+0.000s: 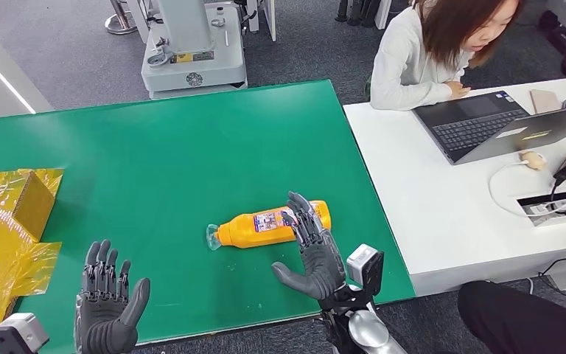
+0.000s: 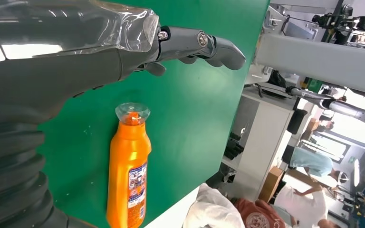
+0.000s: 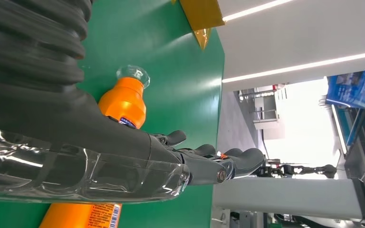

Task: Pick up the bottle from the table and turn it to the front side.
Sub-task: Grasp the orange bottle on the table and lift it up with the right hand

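The bottle (image 1: 269,225) lay unlifted on the green table (image 1: 162,147), the right hand (image 1: 311,251) spread-fingered over it, the left hand (image 1: 107,302) wide and empty, so lifting and turning remained.

- The bottle (image 1: 269,225) lies on its side on the surface (image 1: 169,147), toward its near right part, cap end pointing left.
- The right hand (image 1: 313,251) sits at the bottle's right end, its fingers (image 1: 304,217) reaching over the body, thumb spread on the near side.
- The left hand (image 1: 107,302) hovers at the near left edge, well apart from the bottle.
- A box (image 1: 29,199) wrapped in film (image 1: 0,258) lies at the far left edge.
- A desk (image 1: 442,199) stands just beside the surface on the right, carrying a laptop (image 1: 486,125) and cables (image 1: 553,188).
- A person (image 1: 435,51) sits behind that desk.
- A machine base (image 1: 191,55) stands on the floor beyond the surface.
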Available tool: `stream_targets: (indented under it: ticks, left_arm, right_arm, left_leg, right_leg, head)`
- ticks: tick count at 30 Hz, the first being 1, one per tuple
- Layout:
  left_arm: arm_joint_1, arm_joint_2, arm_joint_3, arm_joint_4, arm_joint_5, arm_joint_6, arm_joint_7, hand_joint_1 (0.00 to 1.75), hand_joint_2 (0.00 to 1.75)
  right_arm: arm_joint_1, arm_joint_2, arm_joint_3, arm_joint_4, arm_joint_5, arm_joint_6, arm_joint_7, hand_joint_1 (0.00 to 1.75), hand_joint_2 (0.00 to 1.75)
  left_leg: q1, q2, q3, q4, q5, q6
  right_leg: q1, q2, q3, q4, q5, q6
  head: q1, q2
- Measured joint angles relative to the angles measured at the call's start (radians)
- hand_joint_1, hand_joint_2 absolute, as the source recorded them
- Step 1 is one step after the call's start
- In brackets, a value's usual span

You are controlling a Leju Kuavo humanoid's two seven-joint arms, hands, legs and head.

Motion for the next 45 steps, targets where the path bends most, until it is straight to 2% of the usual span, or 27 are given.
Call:
stream_targets:
  ticks: [16,19,23,26,29,35,40,42,45]
  left_arm:
    - [-0.003,-0.010,0.000,0.000,-0.021,-0.017,0.001,0.00,1.75]
    - [-0.026,-0.015,-0.005,0.007,-0.030,-0.036,0.001,0.00,1.75]
    - [-0.077,-0.028,-0.027,0.039,-0.039,-0.065,0.001,0.00,1.75]
    - [-0.127,-0.043,-0.050,0.082,-0.048,-0.093,0.001,0.00,1.75]
    - [-0.177,-0.053,-0.063,0.131,-0.049,-0.109,0.001,0.00,1.75]
    - [-0.234,-0.068,-0.068,0.189,-0.064,-0.139,0.001,0.00,1.75]
    - [-0.256,-0.074,-0.069,0.213,-0.074,-0.154,0.001,0.00,1.75]
    - [-0.263,-0.076,-0.070,0.221,-0.079,-0.163,0.008,0.00,1.75]
    - [-0.271,-0.078,-0.081,0.229,-0.095,-0.188,0.028,0.00,1.75]
  right_arm:
    - [0.003,-0.001,-0.002,-0.010,0.041,-0.017,0.003,0.00,1.75]
    - [-0.002,-0.010,-0.016,-0.017,0.114,-0.062,0.009,0.00,1.75]
    - [-0.025,-0.043,-0.045,-0.014,0.283,-0.157,0.039,0.00,1.75]
    - [-0.069,-0.071,-0.062,0.010,0.429,-0.230,0.076,0.00,1.75]
    - [-0.132,-0.090,-0.070,0.051,0.524,-0.250,0.121,0.00,1.75]
    - [-0.289,-0.102,-0.044,0.188,0.669,-0.166,0.253,0.00,1.75]
    - [-0.383,-0.102,-0.010,0.292,0.713,-0.082,0.309,0.00,1.75]
    - [-0.418,-0.102,0.007,0.331,0.722,-0.022,0.338,0.00,1.75]
    - [-0.489,-0.103,0.047,0.415,0.718,0.125,0.379,0.00,1.75]
  left_leg:
    - [0.000,0.000,0.000,0.000,0.000,0.000]
    - [0.000,0.000,0.000,0.000,0.000,0.000]
    - [0.000,0.000,0.000,0.001,0.000,0.000]
    - [0.000,0.000,0.000,0.001,0.000,0.000]
    - [0.000,0.001,0.000,0.002,0.001,0.000]
    - [0.000,0.002,0.000,0.002,0.002,0.000]
    - [0.000,0.001,0.000,0.002,0.002,0.000]
    - [0.000,0.001,0.000,0.001,0.002,0.000]
    - [0.000,0.002,0.000,0.002,0.002,0.000]
  right_leg:
    - [0.000,0.000,0.000,0.000,0.000,0.000]
    - [0.000,0.000,0.000,0.000,0.000,0.000]
    - [0.000,0.000,0.000,0.000,0.001,0.000]
    - [0.000,0.000,0.001,0.000,0.002,0.000]
    - [0.000,0.001,0.001,0.000,0.002,0.000]
    - [0.000,0.001,0.000,0.001,0.003,0.001]
    - [0.000,0.001,0.000,0.001,0.003,0.001]
    - [0.000,0.001,0.000,0.001,0.003,0.001]
    - [0.000,0.002,0.000,0.001,0.003,0.001]
  head:
    - [0.000,0.000]
    - [0.000,0.000]
    - [0.000,0.000]
    - [0.000,0.000]
    - [0.000,0.000]
    - [0.000,0.000]
    - [0.000,0.000]
    - [0.000,0.000]
    - [0.000,0.000]
